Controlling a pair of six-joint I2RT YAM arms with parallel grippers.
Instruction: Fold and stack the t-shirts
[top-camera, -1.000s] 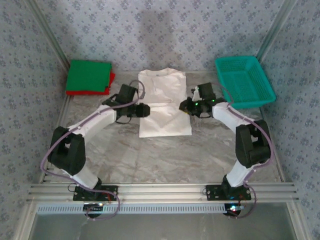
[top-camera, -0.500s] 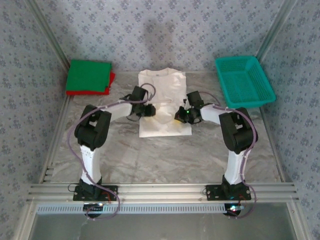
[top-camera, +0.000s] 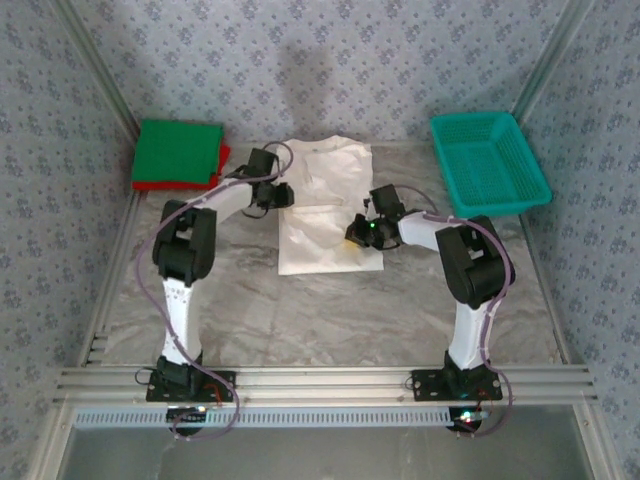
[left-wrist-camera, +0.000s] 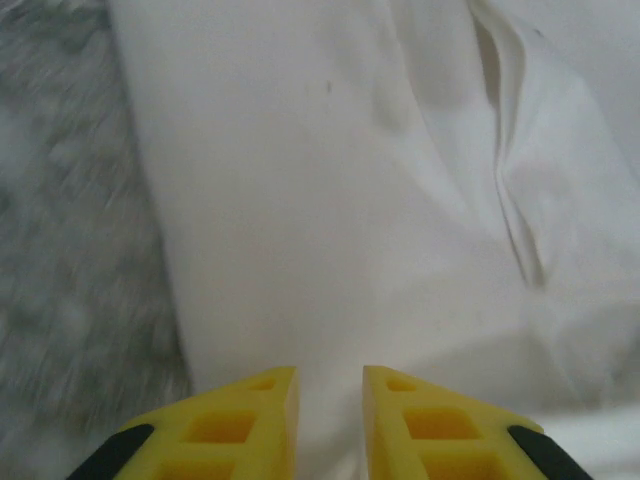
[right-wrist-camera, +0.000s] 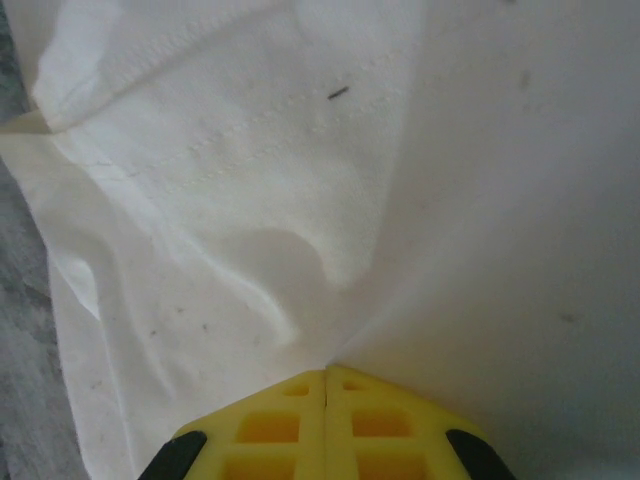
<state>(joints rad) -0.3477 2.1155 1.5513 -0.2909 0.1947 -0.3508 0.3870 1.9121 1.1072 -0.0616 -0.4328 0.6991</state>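
Observation:
The off-white t-shirt (top-camera: 325, 215) lies wrinkled at the table's middle back. My left gripper (top-camera: 283, 196) is at its upper left edge. In the left wrist view the yellow jaws (left-wrist-camera: 330, 385) stand narrowly apart with white cloth (left-wrist-camera: 330, 200) below them. My right gripper (top-camera: 352, 236) rests on the shirt's lower right part. In the right wrist view its jaws (right-wrist-camera: 327, 375) are pressed together, and creases in the cloth (right-wrist-camera: 250, 200) run to their tips. The green t-shirt (top-camera: 178, 150) lies folded on the red t-shirt (top-camera: 150, 186) at the back left.
A teal mesh basket (top-camera: 478, 117) stands at the back right. Patterned walls close in the back and both sides. Grey marbled tabletop (top-camera: 320, 310) stretches in front of the shirt, and it also shows beside the cloth as the tabletop (left-wrist-camera: 60, 200) in the left wrist view.
My left gripper has moved back along the shirt's left edge, and the cloth there has shifted with it. My right gripper slid left onto the shirt and closed.

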